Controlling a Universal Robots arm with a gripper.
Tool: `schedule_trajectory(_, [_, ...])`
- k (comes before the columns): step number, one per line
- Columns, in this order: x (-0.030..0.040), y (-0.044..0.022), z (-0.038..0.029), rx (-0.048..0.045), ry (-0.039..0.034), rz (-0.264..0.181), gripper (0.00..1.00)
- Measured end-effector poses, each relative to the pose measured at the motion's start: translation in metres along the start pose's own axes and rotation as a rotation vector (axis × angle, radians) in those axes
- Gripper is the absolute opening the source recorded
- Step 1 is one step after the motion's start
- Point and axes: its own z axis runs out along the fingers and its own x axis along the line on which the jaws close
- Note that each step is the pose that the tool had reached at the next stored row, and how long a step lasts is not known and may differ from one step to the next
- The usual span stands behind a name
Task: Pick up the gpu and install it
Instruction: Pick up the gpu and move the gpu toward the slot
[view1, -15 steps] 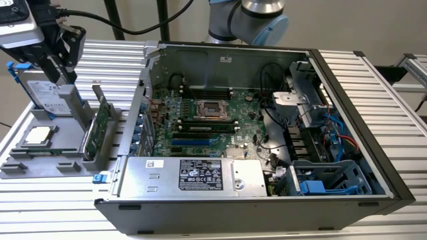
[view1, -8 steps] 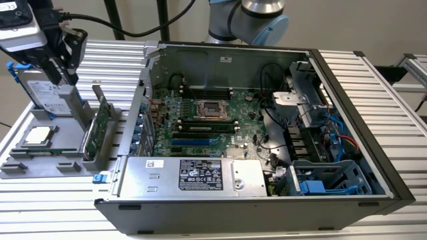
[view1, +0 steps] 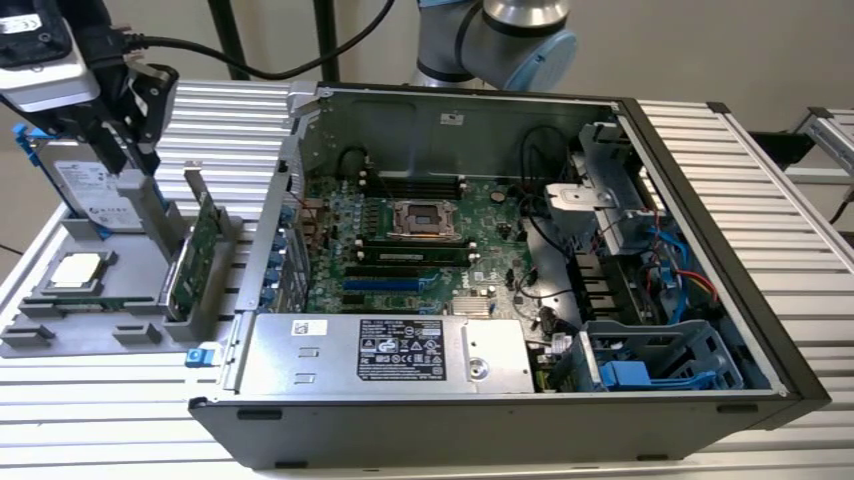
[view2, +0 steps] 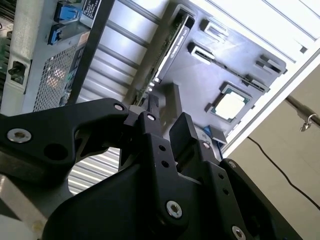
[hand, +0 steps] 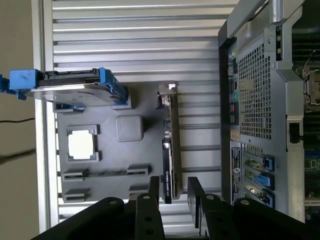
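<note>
The gpu (view1: 203, 245) is a thin green card standing on edge in a slot of the grey holder tray (view1: 80, 335), at the exterior view's left, just outside the open computer case (view1: 467, 420). My gripper (view1: 127, 150) hangs above the tray, higher than the card and further towards the exterior view's left. In the first wrist view the gpu (hand: 173, 140) appears edge-on, and my gripper (hand: 173, 192) is open with its fingers on either side of the card's line, touching nothing. The second wrist view has the gripper (view2: 167, 117) in front of the gpu (view2: 172, 45).
A silver hard drive (view1: 87, 195) with blue rails stands upright in the tray behind the gripper. A processor chip (view1: 76, 272) lies flat on the tray. The case holds the green motherboard (view1: 441, 260), a power supply (view1: 400, 350) and cables. The arm's base (view1: 494, 40) stands behind the case.
</note>
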Motion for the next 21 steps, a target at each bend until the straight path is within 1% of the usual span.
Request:
schedule_trajectory(11, [-0.0002,-0.0003,0.0019,-0.0001,-0.0001,0.000,1.00])
schedule_trajectory(21, [-0.0019,-0.0024,0.0069,-0.0001,0.0000,0.000,1.00])
